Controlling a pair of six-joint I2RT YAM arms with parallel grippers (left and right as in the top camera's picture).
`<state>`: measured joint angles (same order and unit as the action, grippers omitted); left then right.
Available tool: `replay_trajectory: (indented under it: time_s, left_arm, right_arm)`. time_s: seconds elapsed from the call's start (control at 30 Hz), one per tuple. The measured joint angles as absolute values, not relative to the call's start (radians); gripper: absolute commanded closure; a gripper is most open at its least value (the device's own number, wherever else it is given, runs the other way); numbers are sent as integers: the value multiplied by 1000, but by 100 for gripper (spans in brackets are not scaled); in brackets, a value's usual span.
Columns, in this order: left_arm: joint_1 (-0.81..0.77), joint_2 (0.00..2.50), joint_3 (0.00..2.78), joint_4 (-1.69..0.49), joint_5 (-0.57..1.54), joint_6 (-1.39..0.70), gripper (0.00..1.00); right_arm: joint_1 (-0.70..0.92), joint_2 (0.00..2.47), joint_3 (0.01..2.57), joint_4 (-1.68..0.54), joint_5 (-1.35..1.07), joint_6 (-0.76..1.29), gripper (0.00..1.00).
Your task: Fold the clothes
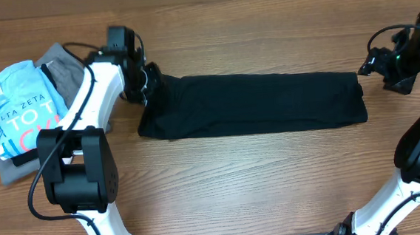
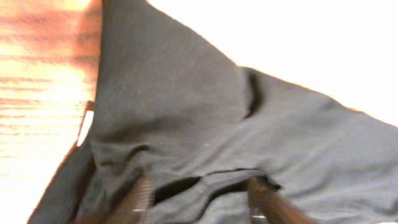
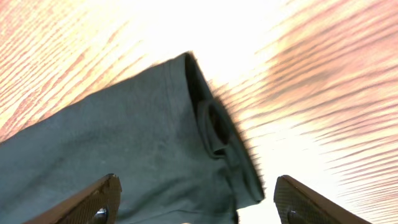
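Note:
The black T-shirt (image 1: 253, 103) lies folded into a long strip across the middle of the table. My left gripper (image 1: 147, 83) is at its left end, where the fabric bunches up toward it. In the left wrist view the shirt (image 2: 186, 112) fills most of the frame. The left gripper's fingers (image 2: 200, 199) are partly apart with a hem edge running between them, and a gap shows beside one finger. My right gripper (image 1: 366, 68) is wide open over the shirt's right end. The right wrist view shows its fingers (image 3: 196, 208) straddling that folded end (image 3: 124, 143) without touching it.
A pile of other clothes sits at the far left: a light blue shirt with lettering (image 1: 17, 109) on top of a grey garment (image 1: 58, 69). Bare wooden table (image 1: 274, 180) lies in front of the black strip.

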<state>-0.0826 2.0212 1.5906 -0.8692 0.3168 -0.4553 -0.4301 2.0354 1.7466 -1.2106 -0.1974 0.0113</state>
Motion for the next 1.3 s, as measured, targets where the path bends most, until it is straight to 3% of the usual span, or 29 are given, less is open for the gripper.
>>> replay_trajectory:
  time_s: [0.27, 0.7, 0.83, 1.0, 1.13, 1.3]
  left_arm:
    - [-83, 2021, 1633, -1023, 317, -453, 35]
    - [-83, 2022, 1633, -1036, 317, -453, 39]
    - [-83, 2021, 1633, -1036, 317, -453, 41]
    - [-83, 2021, 1633, -1037, 317, -452, 54]
    - [-83, 2021, 1633, -1045, 318, -450, 73]
    - [-83, 2021, 1633, -1067, 317, -440, 73]
  right_arm:
    - [-432, 2034, 1592, -1065, -200, -162, 23]
    - [-431, 2034, 1374, -868, -281, -304, 27]
    - [-427, 2034, 1366, -856, -290, -320, 45]
    - [-395, 2034, 1353, -850, -292, -323, 94]
    - [-375, 2035, 1348, -848, -298, -310, 96]
    - [-379, 2035, 1371, -896, -218, -212, 96]
